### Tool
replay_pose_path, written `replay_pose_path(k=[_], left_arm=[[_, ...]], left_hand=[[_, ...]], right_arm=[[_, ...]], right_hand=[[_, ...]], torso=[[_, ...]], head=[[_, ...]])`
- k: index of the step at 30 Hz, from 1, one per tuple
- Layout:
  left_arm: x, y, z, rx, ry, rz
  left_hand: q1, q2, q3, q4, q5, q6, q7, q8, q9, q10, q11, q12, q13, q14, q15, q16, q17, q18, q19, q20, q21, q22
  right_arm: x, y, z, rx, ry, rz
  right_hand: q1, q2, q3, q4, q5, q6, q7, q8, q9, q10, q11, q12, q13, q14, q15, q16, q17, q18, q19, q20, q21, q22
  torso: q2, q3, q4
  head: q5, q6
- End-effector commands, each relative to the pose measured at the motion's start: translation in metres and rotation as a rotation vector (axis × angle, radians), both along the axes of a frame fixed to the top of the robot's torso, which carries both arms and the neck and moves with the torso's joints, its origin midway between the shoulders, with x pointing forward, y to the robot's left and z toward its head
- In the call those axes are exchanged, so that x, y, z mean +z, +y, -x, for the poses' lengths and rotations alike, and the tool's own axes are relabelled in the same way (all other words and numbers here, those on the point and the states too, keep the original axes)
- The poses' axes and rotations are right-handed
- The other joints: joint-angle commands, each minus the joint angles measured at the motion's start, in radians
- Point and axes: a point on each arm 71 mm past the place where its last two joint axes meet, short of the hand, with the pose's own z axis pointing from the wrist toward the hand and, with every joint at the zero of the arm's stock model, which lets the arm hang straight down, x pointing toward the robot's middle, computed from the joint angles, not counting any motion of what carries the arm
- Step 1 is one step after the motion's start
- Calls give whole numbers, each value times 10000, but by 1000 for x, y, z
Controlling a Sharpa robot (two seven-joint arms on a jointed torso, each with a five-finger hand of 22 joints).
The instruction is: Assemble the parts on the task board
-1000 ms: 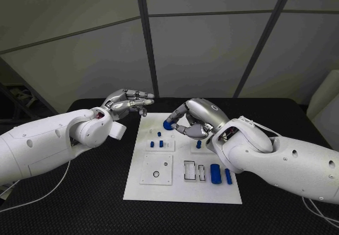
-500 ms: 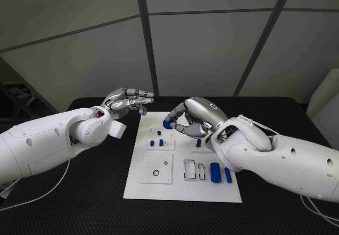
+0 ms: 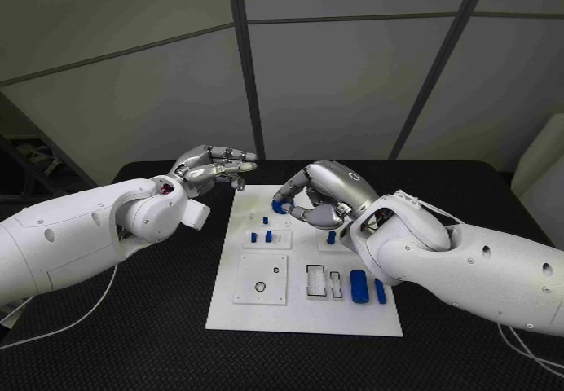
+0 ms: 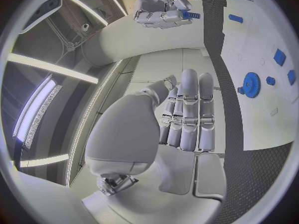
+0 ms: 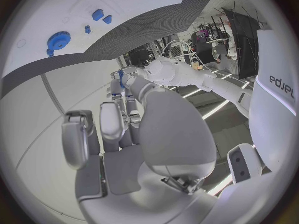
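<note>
Parts lie on the board (image 3: 300, 318) in the middle of my table (image 3: 141, 326): two small blue pegs (image 3: 260, 239) stand in the block left of centre, one peg (image 3: 330, 239) stands just under my right hand (image 3: 319, 195), and two long blue bars (image 3: 367, 289) lie near the right edge. My left wrist camera picks out a blue gear (image 4: 251, 84) on the board too. My right hand hovers over the far end of the board, fingers curled around a blue part (image 3: 281, 206). My left hand (image 3: 213, 170) hangs beyond the far left corner, off the board, holding nothing, well apart from the parts on the plate.
</note>
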Motion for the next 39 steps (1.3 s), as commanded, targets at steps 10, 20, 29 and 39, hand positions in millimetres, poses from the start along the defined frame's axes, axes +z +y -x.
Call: replay_pose_path(k=[10, 20, 29, 39], left_arm=[[2, -1, 0, -30, -151, 139], [2, -1, 0, -21, -150, 136], [2, -1, 0, -22, -152, 137], [2, 0, 0, -9, -152, 133]], left_hand=[[6, 70, -27, -17, 2, -48, 19, -67, -12, 15, 47, 1, 14, -66, -5, -69, -13, -109, -45, 1, -7, -12], [6, 70, -27, -17, 2, -48, 19, -67, -12, 15, 47, 1, 14, -66, -5, -69, -13, -109, -45, 1, -7, -12], [6, 70, -27, -17, 2, -48, 19, -67, -12, 15, 47, 1, 14, -66, -5, -69, -13, -109, -45, 1, -7, -12], [6, 70, -27, -17, 2, -48, 19, -67, -12, 15, 47, 1, 14, -66, -5, -69, -13, -109, -45, 1, -7, -12]], right_arm=[[2, 10, 3, 322, -7, -177], [-1, 7, 0, 218, 45, -124], [-3, -3, -6, -72, 53, -23], [-8, -19, -19, -570, 34, 125]], right_hand=[[-29, 88, 1, -41, 44, 25, 22, 13, 14, 46, 8, -19, -10, 213, -74, 2, -9, -142, 884, -71, -11, 2360], [-29, 88, 1, -41, 44, 25, 22, 13, 14, 46, 8, -19, -10, 213, -74, 2, -9, -142, 884, -71, -11, 2360], [-37, 97, 3, -52, 47, 19, 24, 3, 15, 40, 11, -20, -19, 213, -73, 6, -10, -138, 875, -70, -24, 2347], [-38, 98, 3, -57, 47, 18, 24, 0, 15, 38, 10, -20, -22, 215, -73, 18, 6, -143, 886, -70, -8, 2363]], torso=[[-2, 3, -2], [-8, 1, -11], [-3, 5, -10], [1, 3, -12]], head=[[17, -6], [34, -5], [21, -3], [-3, 7]])
